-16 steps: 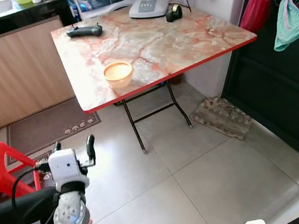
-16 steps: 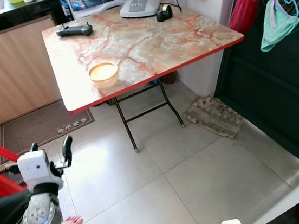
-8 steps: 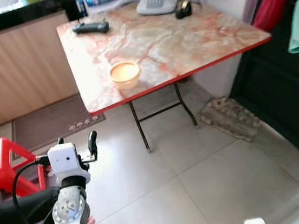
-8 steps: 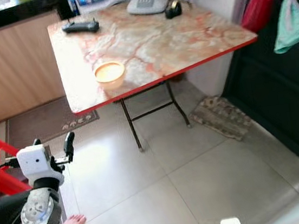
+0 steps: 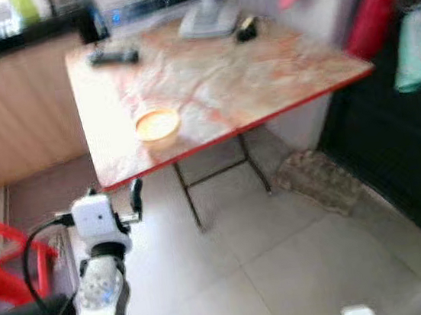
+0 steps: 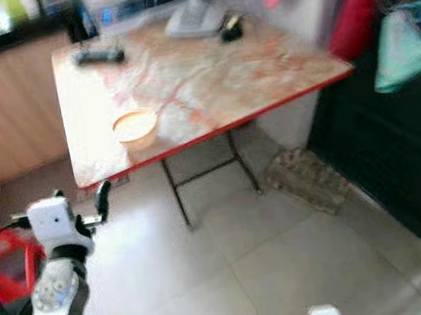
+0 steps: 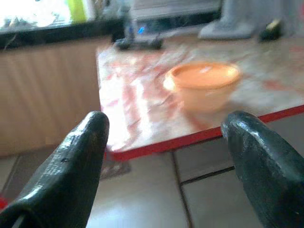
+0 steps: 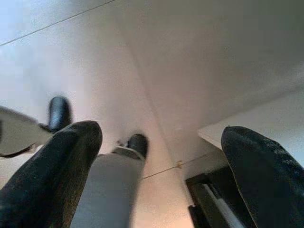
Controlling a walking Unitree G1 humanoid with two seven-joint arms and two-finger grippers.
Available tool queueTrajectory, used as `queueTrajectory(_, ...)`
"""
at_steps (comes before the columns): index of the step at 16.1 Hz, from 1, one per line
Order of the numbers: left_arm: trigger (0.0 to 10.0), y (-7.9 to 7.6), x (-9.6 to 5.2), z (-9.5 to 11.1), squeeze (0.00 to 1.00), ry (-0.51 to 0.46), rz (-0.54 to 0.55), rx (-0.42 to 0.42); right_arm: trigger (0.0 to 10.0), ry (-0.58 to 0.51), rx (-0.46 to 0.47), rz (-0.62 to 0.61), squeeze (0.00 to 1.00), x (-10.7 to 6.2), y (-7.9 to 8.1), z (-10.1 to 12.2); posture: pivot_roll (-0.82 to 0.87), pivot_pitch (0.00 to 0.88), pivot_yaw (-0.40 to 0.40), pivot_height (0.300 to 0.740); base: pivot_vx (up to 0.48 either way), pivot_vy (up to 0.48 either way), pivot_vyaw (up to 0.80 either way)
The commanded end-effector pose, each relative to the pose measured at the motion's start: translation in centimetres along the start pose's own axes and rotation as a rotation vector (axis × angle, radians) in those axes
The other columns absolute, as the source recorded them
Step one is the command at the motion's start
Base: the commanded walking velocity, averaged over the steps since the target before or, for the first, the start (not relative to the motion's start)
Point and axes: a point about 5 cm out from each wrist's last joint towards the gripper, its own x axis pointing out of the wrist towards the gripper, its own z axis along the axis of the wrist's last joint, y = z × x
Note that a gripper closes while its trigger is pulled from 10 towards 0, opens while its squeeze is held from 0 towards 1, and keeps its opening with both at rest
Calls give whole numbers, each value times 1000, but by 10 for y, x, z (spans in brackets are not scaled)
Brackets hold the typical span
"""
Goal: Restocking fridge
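Note:
A small orange bowl (image 5: 156, 124) stands near the front edge of a marble-patterned folding table (image 5: 261, 67) with a red rim. My left gripper (image 5: 113, 194) is held up in front of me, just short of the table's near corner, open and empty. In the left wrist view its two black fingers (image 7: 76, 156) frame the bowl (image 7: 204, 83) and the table edge ahead. My right gripper (image 8: 161, 137) hangs low over the tiled floor, open with nothing between its fingers. The head views are blurred.
On the table's far side lie a black remote (image 5: 113, 56), a grey appliance base (image 5: 209, 23) and a small black object (image 5: 246, 28). A wooden counter front (image 5: 15, 128) stands left, a red stool (image 5: 0, 256) beside me, a rag mat (image 5: 325, 182) and hanging clothes (image 5: 420, 47) right.
The whole picture has shifted and blurred, so the camera moved. The table's near corner now stands closer to my left gripper. Both grippers stay open.

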Motion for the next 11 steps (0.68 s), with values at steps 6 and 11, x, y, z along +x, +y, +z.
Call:
queueTrajectory(6, 10000, -3, 3, 4, 0, -6, -8, -3, 10000, 2, -13, -16, 0, -2, -6, -4, 33, 81, 42, 740, 315, 0, 400)
queueTrajectory(11, 10000, -6, 5, 6, 0, -14, -11, -10, 10000, -5, 9, -15, 0, -3, -6, -4, 32, 68, 42, 740, 315, 0, 160)
